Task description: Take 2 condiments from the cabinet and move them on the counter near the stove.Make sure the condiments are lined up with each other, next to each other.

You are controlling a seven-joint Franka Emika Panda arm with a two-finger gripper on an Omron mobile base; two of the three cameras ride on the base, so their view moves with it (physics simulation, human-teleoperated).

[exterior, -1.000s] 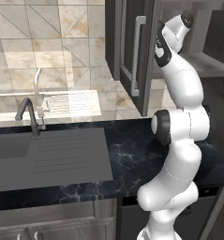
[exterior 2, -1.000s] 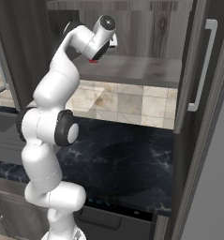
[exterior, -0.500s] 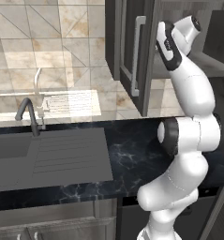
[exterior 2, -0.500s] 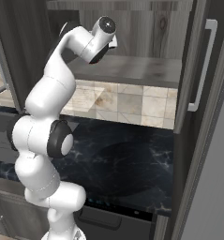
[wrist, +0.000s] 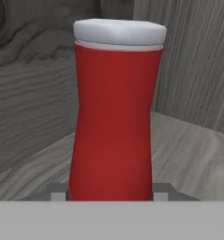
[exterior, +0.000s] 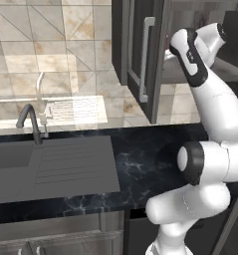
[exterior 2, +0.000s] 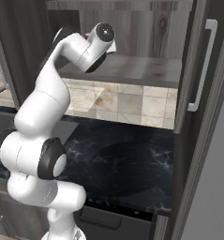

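Withdrawing from the cabinet, the gripper has the red bottle directly ahead of it and centred between its fingers, whose dark tips flank the bottle's base on either side. Jaws stand narrow, closed on the bottle's sides. The bottle is held upright off the grey shelf, long axis vertical, white cap uppermost, at right angles to the line between the tips. Cabinet back wall lies just beyond the bottle, and a side wall lies away to one side of it. Judgement: the coming move turns on this alignment; with the bottle already gripped and on its way out, only carrying it out and down to the counter below is called for. Risk: tipping the slim bottle when it is set down.
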